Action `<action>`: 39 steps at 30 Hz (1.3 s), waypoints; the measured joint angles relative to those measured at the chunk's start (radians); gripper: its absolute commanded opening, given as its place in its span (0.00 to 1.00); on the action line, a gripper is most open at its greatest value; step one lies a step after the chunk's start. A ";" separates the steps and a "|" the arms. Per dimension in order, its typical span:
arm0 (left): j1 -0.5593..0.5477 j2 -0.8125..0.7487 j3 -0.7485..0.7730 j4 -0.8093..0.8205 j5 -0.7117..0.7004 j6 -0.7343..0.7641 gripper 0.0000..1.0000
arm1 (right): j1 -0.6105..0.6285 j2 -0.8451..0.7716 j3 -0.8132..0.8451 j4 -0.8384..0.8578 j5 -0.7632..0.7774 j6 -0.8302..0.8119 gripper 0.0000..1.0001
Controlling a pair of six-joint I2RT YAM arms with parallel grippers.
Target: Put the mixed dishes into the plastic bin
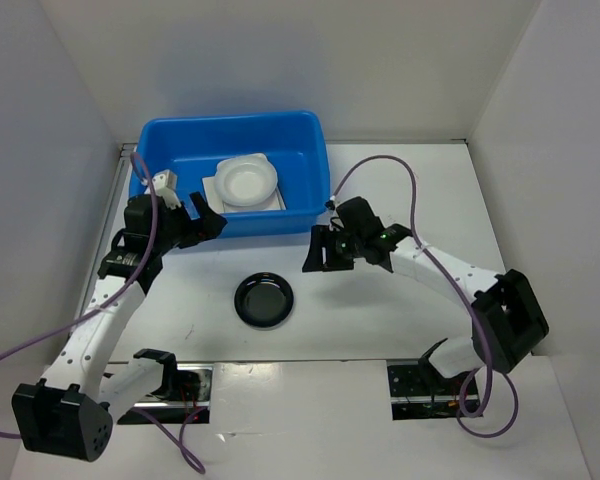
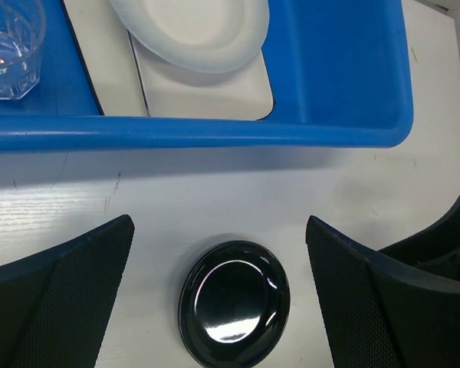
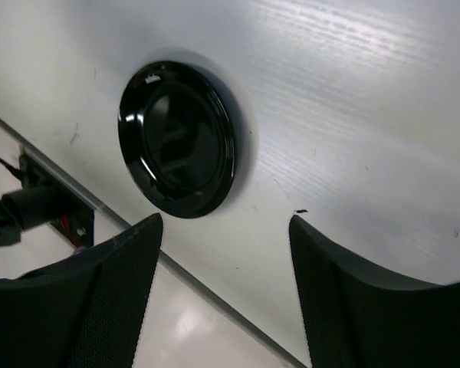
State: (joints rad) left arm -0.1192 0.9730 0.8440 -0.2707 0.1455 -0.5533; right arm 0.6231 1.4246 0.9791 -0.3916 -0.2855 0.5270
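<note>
**Black Saucer Lies Outside Bin, Both Grippers Spread and Empty**

A large bright blue rectangular plastic bin [image 1: 302, 175] is seen at the far left of the white worktop [image 1: 420, 190]. Its left end is set close to the white enclosure wall [image 1: 50, 120], and its far rim is near the back wall.

Inside it, a round white bowl [image 1: 247, 180] is stacked on a rounded-rectangular pale plate [image 2: 215, 96]. That plate is laid over a large square white plate with a dark rim [image 2: 100, 61]. A small clear cup [image 2: 8, 42] is stood upright at the bin's left end, and blue floor is shown at the right end.

A round glossy black saucer [image 1: 263, 299] is pictured alone on the worktop. It is well apart from the bin's near rim and nearer the front edge, with open surface on every side.

The left gripper [image 2: 220, 230] is held just short of the bin's near rim, spread wide with nothing grasped. The right gripper [image 3: 226, 222] is poised off the bin's right front corner, less widely spread and empty, and the saucer is framed beyond its fingers. A broad open stretch of worktop is seen to the right of the bin.
</note>
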 measured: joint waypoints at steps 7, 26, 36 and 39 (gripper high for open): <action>0.000 0.016 0.076 -0.060 0.000 0.000 1.00 | 0.001 0.056 -0.120 0.088 -0.063 0.005 0.59; 0.000 0.125 0.148 -0.066 -0.010 0.034 1.00 | 0.072 0.320 -0.188 0.497 -0.190 0.138 0.44; 0.000 0.140 0.148 -0.066 -0.010 0.058 1.00 | 0.172 0.387 -0.176 0.593 -0.174 0.191 0.00; 0.000 0.140 0.148 -0.066 -0.010 0.058 1.00 | 0.180 0.305 -0.201 0.496 -0.129 0.184 0.00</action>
State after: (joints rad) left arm -0.1192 1.1133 0.9916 -0.3367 0.1352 -0.4957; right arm 0.8028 1.7298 0.7776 0.1047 -0.4141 0.7113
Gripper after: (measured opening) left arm 0.998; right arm 0.015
